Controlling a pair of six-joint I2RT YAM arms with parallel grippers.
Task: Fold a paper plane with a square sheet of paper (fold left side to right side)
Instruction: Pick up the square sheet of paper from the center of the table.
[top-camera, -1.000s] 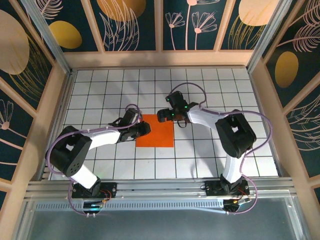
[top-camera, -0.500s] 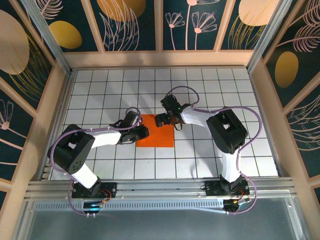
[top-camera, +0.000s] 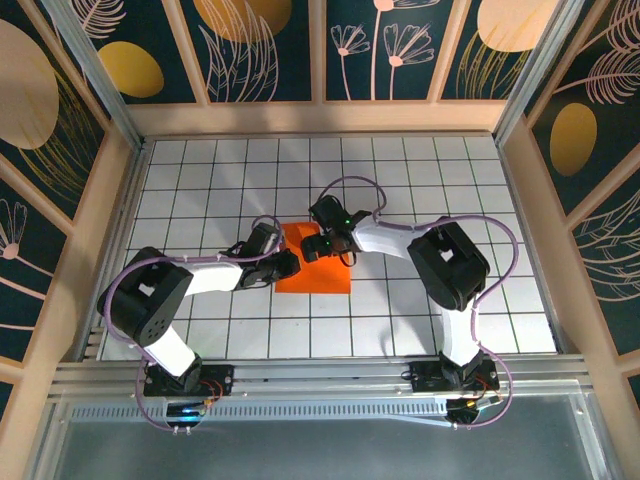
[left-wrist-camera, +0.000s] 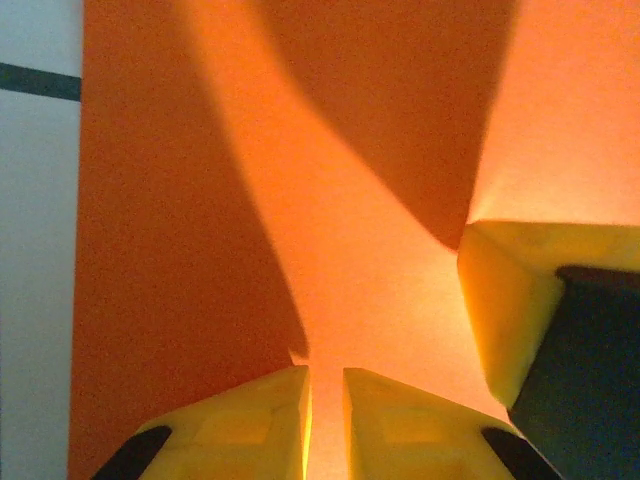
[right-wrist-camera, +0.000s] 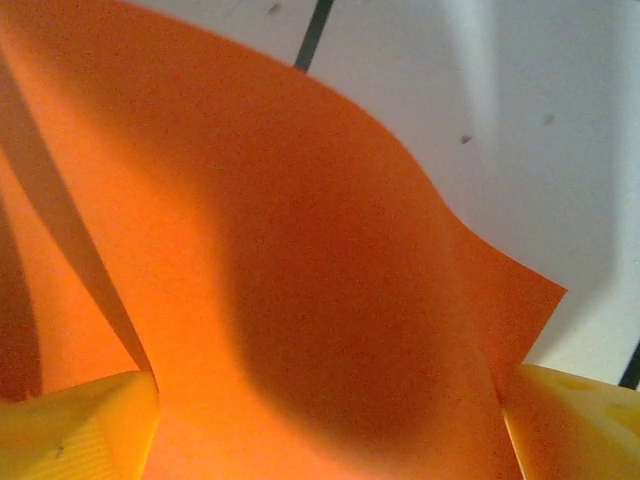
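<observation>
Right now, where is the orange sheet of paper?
In the top view the square sheet of paper lies mid-table on the white grid, left jaws at its left edge, right jaws over its far side.

Square sheet of paper (top-camera: 320, 276): thin orange paper, matt, smooth, with a fine grain in the wrist views and no gloss. Left gripper (left-wrist-camera: 325, 375): fingers (left-wrist-camera: 250, 425) of yellow plastic, matt and lightly textured. Right gripper (right-wrist-camera: 330, 378): the same yellow plastic, and the finger at 7 o'clock is faintly lined. Table (top-camera: 420, 170): white gridded top, smooth, with a faint sheen. Arm shells (top-camera: 385, 238): white plastic, glossy; the joints are black and duller. Rail (top-camera: 320, 372) at 6 o'clock: bare ribbed metal, satin finish. Frame (top-camera: 320, 118) at 12 o'clock: pale wood-look, matt. Wall panels (top-camera: 280, 50) behind it: dark printed surface, low sheen.
</observation>
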